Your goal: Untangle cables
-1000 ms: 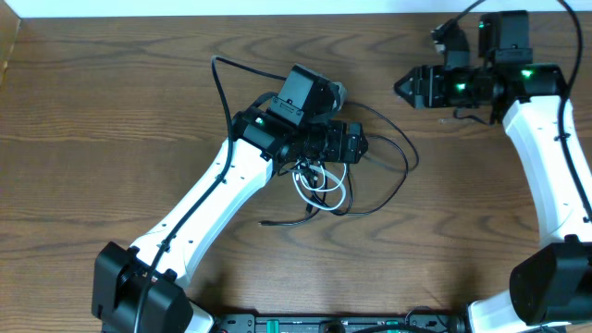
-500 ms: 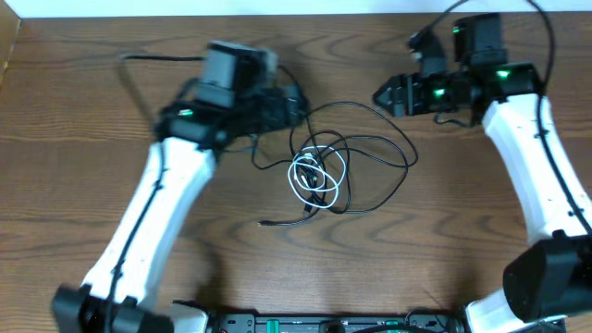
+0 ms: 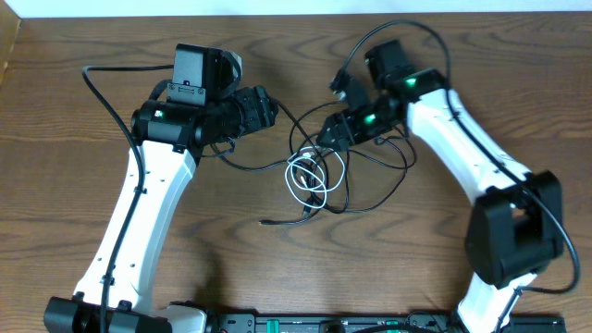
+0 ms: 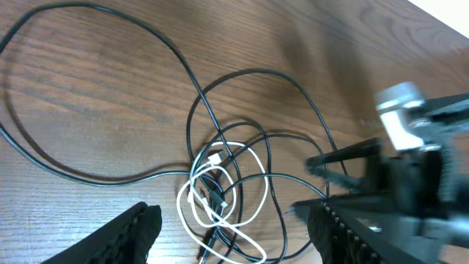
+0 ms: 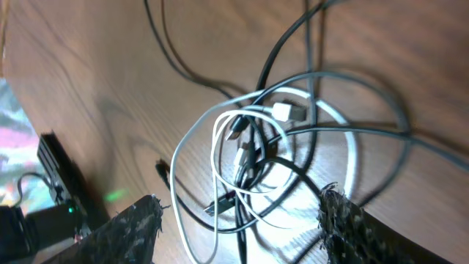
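Several thin cables (image 3: 314, 178) are lying knotted on the table (image 3: 55, 194) between both arms. They are looking light, limp and slippery. Left fingers (image 4: 135, 227) and right fingers (image 5: 128, 231) are gaping wide, gripping nothing; a loose outer loop is probably offering the best hold.

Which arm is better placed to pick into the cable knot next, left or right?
Right, likely. The right gripper hangs open beside the tangled cables, its wrist view framing the white cable between its fingers. The left gripper, also open, sits farther off to the side.
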`<act>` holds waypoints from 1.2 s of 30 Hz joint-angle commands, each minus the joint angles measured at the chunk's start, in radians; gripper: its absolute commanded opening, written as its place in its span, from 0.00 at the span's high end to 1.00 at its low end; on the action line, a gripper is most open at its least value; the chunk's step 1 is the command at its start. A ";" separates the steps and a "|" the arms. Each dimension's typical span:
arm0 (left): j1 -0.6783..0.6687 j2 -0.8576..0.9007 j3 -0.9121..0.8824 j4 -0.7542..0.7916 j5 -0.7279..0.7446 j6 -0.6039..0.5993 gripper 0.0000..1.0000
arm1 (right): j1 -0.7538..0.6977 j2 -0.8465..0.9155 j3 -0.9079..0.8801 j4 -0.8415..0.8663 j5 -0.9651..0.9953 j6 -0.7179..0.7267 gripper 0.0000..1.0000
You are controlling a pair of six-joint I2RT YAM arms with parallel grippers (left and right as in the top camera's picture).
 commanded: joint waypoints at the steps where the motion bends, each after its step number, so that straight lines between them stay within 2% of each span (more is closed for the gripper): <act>1: 0.005 0.008 0.014 -0.004 -0.022 0.004 0.30 | 0.056 0.040 -0.005 -0.002 -0.042 -0.023 0.32; 9: 0.005 0.008 0.014 -0.004 -0.022 0.003 0.30 | 0.146 0.082 -0.005 0.007 -0.042 -0.023 0.34; 14: 0.005 0.008 0.014 -0.004 -0.021 0.003 0.30 | 0.180 0.082 -0.006 0.004 -0.030 -0.022 0.42; 19: 0.005 0.008 0.014 -0.004 -0.021 0.003 0.30 | 0.222 0.103 -0.007 0.008 0.106 0.032 0.51; 23: 0.005 0.008 0.014 -0.004 -0.022 0.003 0.30 | 0.227 0.125 -0.007 0.023 0.109 0.055 0.68; 25: 0.005 0.008 0.014 -0.004 -0.022 0.003 0.30 | 0.225 0.125 -0.007 0.034 0.109 0.073 0.71; 26: 0.005 0.008 0.014 -0.004 -0.022 0.003 0.30 | 0.224 0.125 -0.007 0.040 0.108 0.076 0.79; 27: 0.005 0.008 0.014 -0.004 -0.022 0.003 0.30 | 0.221 0.124 -0.006 0.049 0.105 0.080 0.94; 28: 0.005 0.008 0.013 -0.004 -0.021 0.003 0.30 | 0.219 0.124 -0.004 0.050 0.097 0.082 0.99; 36: 0.005 0.008 0.009 -0.005 -0.021 0.003 0.30 | 0.115 0.025 0.093 0.023 -0.225 0.037 0.99</act>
